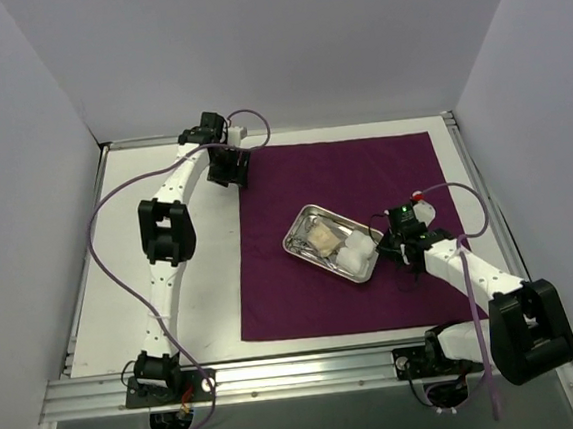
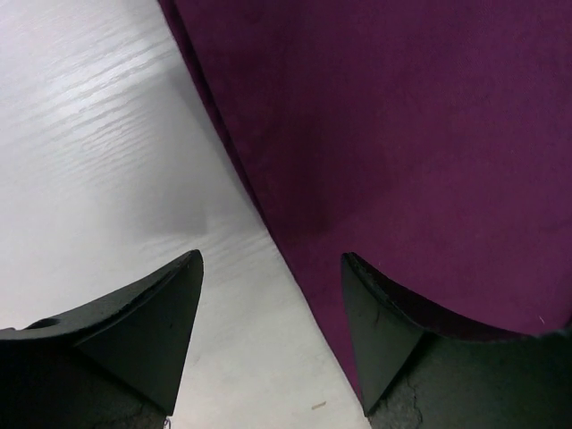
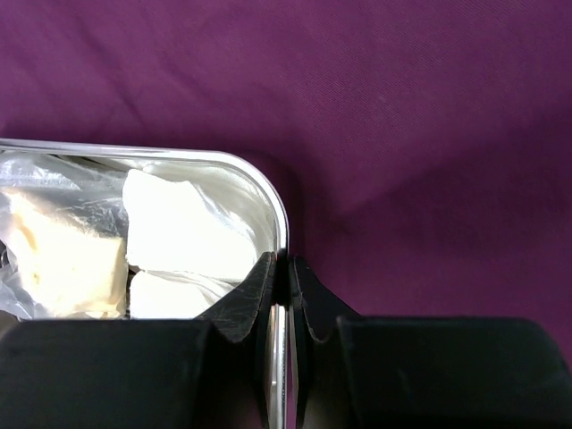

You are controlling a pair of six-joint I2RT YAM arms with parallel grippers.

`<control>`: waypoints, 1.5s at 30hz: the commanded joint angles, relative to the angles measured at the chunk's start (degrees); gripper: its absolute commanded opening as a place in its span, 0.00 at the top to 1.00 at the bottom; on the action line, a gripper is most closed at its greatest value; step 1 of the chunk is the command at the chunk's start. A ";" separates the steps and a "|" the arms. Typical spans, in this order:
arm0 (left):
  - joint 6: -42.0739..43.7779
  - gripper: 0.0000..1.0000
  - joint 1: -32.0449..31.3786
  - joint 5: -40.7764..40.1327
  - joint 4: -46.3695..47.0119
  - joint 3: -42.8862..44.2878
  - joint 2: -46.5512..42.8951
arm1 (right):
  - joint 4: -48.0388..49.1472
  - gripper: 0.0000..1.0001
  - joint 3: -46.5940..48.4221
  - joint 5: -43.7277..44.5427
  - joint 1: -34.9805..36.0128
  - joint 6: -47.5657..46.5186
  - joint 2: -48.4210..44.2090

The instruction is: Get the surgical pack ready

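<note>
A dark purple cloth (image 1: 364,183) lies flat on the white table. On it sits a small steel tray (image 1: 292,242), turned at an angle, holding white gauze pads (image 1: 355,253) and a beige pad in clear wrap (image 1: 323,236). My right gripper (image 1: 382,244) is shut on the tray's right rim (image 3: 268,192), one finger inside and one outside (image 3: 282,261), with gauze (image 3: 183,228) just left of it. My left gripper (image 1: 228,167) hovers open over the cloth's far left corner; its fingers (image 2: 270,257) straddle the cloth's edge (image 2: 402,134) with nothing between them.
Bare white table (image 1: 175,315) runs left of the cloth (image 3: 402,134). White walls enclose the table on three sides. An aluminium rail (image 1: 281,376) crosses the near edge by the arm bases. Purple cables loop off both arms.
</note>
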 commanded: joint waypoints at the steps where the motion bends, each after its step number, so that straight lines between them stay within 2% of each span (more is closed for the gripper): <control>1: -2.34 0.27 -0.90 -4.46 3.78 3.83 1.58 | -4.76 1.00 -2.88 2.30 -0.56 2.64 -3.89; 8: -2.70 0.25 -2.04 -2.62 3.88 3.58 3.34 | -4.58 1.00 -3.95 1.59 -1.44 2.46 -3.72; 14: -5.24 0.25 -2.66 -0.69 4.67 2.34 3.78 | -6.87 1.00 -5.43 2.30 -3.02 3.25 -7.93; 22: -7.53 0.30 -3.10 2.65 4.75 1.20 5.89 | -2.84 1.00 -5.79 0.98 -5.04 5.44 -6.89; 29: -8.15 0.46 -3.10 2.30 5.46 0.49 5.80 | 8.13 1.00 -7.37 -0.07 -6.89 13.18 -3.03; 34: -7.97 0.58 -3.01 1.86 5.46 0.76 6.33 | 10.54 1.00 -5.88 -0.43 -6.72 13.10 1.19; 37: -8.23 0.75 -3.01 2.65 5.55 0.50 6.50 | 8.00 1.00 -3.95 -0.08 -6.72 9.68 1.73; 38: -8.49 0.87 -2.92 2.91 5.72 0.15 6.42 | 7.29 1.00 -3.51 -0.16 -6.72 8.63 1.21; 39: -8.67 0.96 -2.92 3.00 5.72 0.06 6.24 | 6.15 0.98 -2.37 -0.16 -6.72 6.44 1.03; 40: -8.76 0.97 -2.75 2.92 5.55 -0.03 6.15 | 3.18 0.88 -1.58 -0.34 -6.72 5.29 0.68; 42: -8.41 0.98 -2.39 2.31 5.46 -0.03 5.63 | 0.79 0.76 -0.17 -1.21 -6.80 3.18 0.06; 43: -8.15 0.98 -2.04 0.74 5.37 -0.03 5.36 | -1.40 0.63 1.23 -2.52 -6.80 1.25 -0.12; 45: -7.53 0.98 -1.60 -1.55 5.28 -0.82 4.05 | -3.96 0.49 2.64 -3.41 -6.89 -0.43 -0.64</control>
